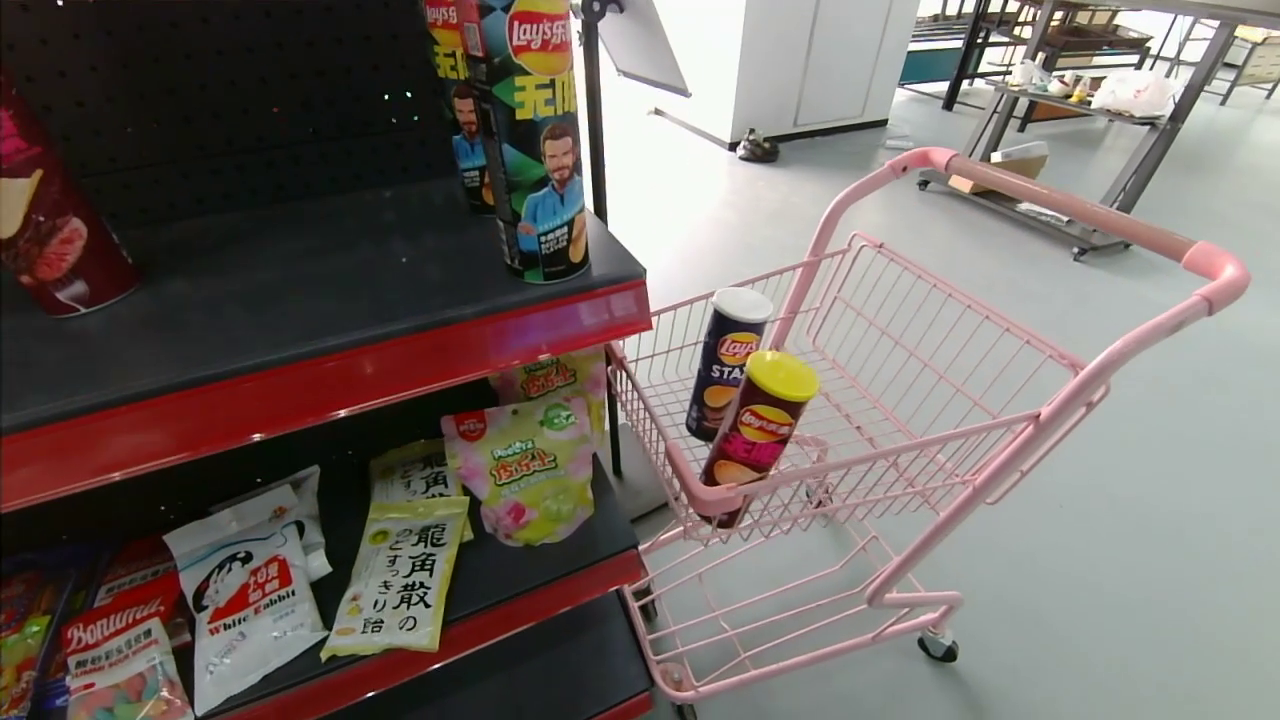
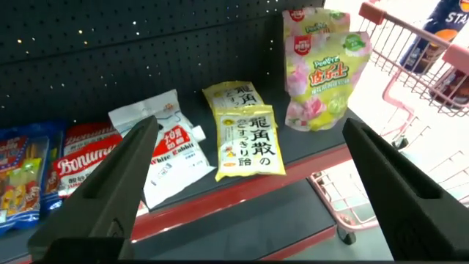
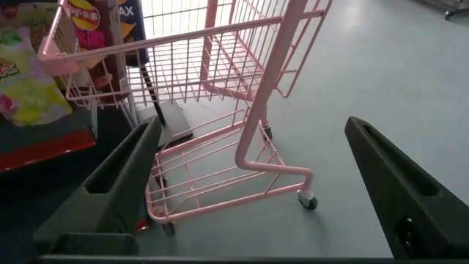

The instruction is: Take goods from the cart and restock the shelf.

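A pink cart (image 1: 1000, 340) stands right of the shelf (image 1: 330, 350). Two chip cans lean in its near-left corner: a maroon one with a yellow lid (image 1: 757, 432) and a dark blue one with a white lid (image 1: 727, 360). On the upper shelf board stand two tall dark chip cans (image 1: 535, 140) at the right end and a red can (image 1: 45, 230) at the left. My left gripper (image 2: 249, 183) is open, facing the lower shelf's snack bags (image 2: 249, 143). My right gripper (image 3: 256, 183) is open, low beside the cart (image 3: 242, 95), with the maroon can (image 3: 91, 22) visible.
Snack bags lie on the lower shelf: a white one (image 1: 250, 595), yellow ones (image 1: 400, 575), and green-pink ones (image 1: 520, 465). The upper board has bare room between the cans. Grey floor (image 1: 1100, 560) spreads right of the cart; metal racks (image 1: 1080, 120) stand far back.
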You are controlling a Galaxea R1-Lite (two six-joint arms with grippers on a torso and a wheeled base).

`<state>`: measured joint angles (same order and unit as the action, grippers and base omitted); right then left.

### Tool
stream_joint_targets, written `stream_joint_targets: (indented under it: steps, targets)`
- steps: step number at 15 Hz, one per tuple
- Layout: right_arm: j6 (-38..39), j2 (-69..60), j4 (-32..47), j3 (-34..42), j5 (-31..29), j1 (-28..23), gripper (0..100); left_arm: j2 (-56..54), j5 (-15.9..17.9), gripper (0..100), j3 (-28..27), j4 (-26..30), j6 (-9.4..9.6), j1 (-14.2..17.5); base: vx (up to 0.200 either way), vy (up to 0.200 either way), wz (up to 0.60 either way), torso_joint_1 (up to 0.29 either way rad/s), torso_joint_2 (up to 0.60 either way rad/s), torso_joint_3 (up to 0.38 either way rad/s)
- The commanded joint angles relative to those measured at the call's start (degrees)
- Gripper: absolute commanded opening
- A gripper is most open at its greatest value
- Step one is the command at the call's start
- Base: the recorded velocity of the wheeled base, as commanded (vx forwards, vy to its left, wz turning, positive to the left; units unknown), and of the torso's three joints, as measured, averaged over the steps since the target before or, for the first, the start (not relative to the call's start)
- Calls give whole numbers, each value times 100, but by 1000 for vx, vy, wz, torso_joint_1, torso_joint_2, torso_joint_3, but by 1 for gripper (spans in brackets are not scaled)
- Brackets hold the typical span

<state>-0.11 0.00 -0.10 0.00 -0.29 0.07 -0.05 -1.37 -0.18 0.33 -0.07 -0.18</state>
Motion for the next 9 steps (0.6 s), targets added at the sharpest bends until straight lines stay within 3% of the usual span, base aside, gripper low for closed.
stream_joint_targets:
  steps: [1,5,7,8,9]
  targets:
    - [11,9,-8,0,20,1,100,5,-4,100,1,2,-1,1,0,0,0,-105,456,354]
    - [-112,0,-8,0,47,1,100,5,-4,100,1,2,-1,1,0,0,0,-30,137,107]
    - [196,1345,-25,-1468,328,98,100,5,-4,100,1,2,-1,1,0,0,0,0,0,0]
    - [1391,3366,-184,-3313,407,160,100,5,-13,100,1,2,-1,1,0,0,0,0,0,0]
    - [1338,4210,-254,-4008,653,327,100,5,-4,100,1,2,-1,1,0,0,0,0,0,0]
